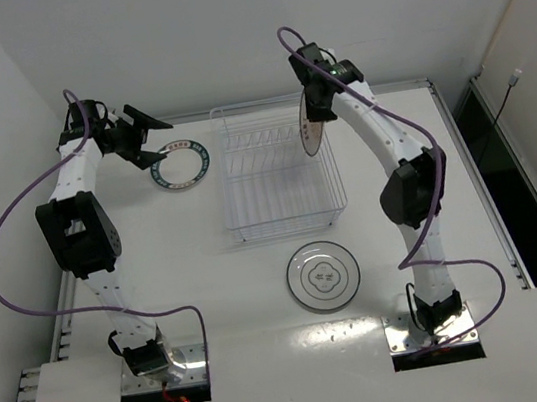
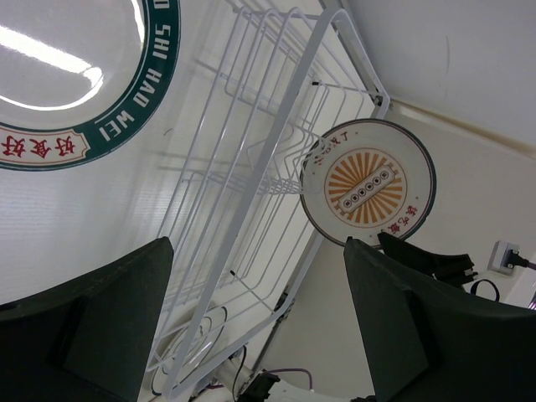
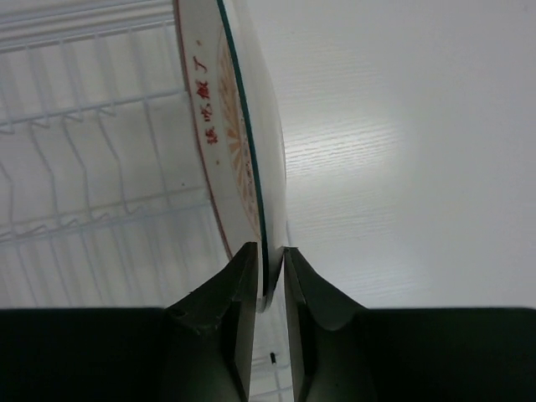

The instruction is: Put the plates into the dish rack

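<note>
The white plate with the orange centre (image 1: 310,126) (image 2: 368,184) (image 3: 243,126) stands on edge in the dish rack (image 1: 287,223) near its right side. My right gripper (image 1: 311,104) (image 3: 270,260) reaches down from above, its fingers pressed close on the plate's top rim. The teal-rimmed plate (image 1: 180,164) (image 2: 75,75) lies flat left of the rack. My left gripper (image 1: 150,136) (image 2: 260,335) hovers open just left of it, holding nothing. The pale grey plate (image 1: 323,276) lies flat on the table in front of the rack.
The rack's wire wall (image 2: 251,234) fills the middle of the left wrist view, with rows of upright tines (image 3: 75,167) beside the standing plate. White walls close in the table at the back and sides.
</note>
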